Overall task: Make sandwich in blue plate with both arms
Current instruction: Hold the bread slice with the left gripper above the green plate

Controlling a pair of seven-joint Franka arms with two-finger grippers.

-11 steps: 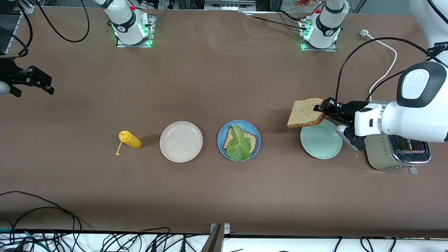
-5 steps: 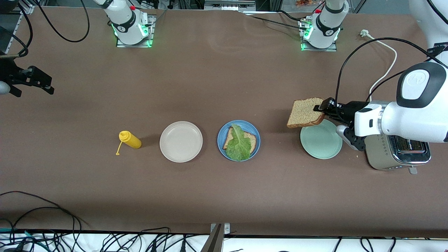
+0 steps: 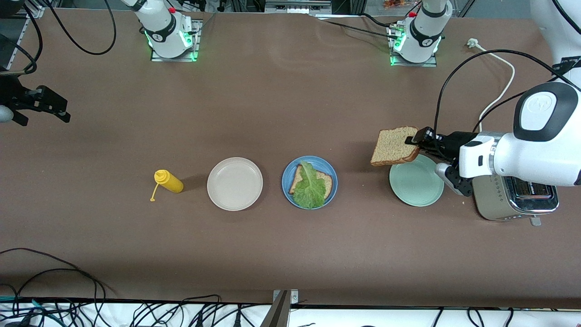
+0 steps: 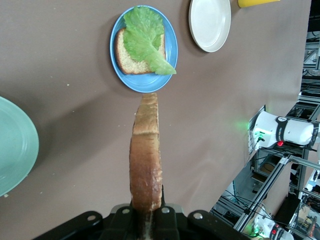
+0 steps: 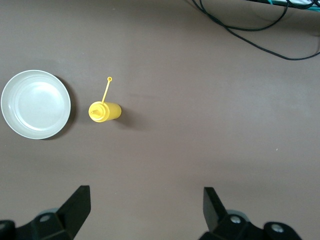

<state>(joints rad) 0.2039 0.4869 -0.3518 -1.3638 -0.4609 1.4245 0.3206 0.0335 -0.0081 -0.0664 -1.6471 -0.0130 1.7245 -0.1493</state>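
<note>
Left gripper [image 3: 414, 138]: sitting at the right of the front frame, over the desk's [image 3: 290, 254] bare surface just beside the pale green plate's [image 3: 416, 182] rim, its fingers clamping 1 bread slice [image 3: 394, 146] by the crust.
Held slice: hanging flat-faced toward the front camera, overlapping the green plate's upper edge in that frame; in the left wrist frame it is showing edge-on, rising from the bottom center toward the blue plate.
Right gripper [image 5: 145, 205]: waiting at the left edge of the front frame, high over the desk; its 2 fingers are standing wide apart at the bottom of the right wrist frame, gripping nothing.
Blue plate [image 3: 330, 172]: resting at the center of the front frame, between the beige plate [image 3: 234, 183] and the green plate, well apart from the held slice.
Sandwich so far: 1 lower slice [image 3: 326, 181] is lying in the blue plate with a ruffled lettuce leaf [image 3: 310, 188] draped over it, the leaf reaching the plate's rim nearest the front camera.
Mustard bottle [image 3: 169, 181]: standing upright beside the beige plate, toward the right arm's end, its cap strap trailing out.
Toaster [image 3: 517, 202]: standing at the right of the front frame, partly under the left arm, beside the green plate.
</note>
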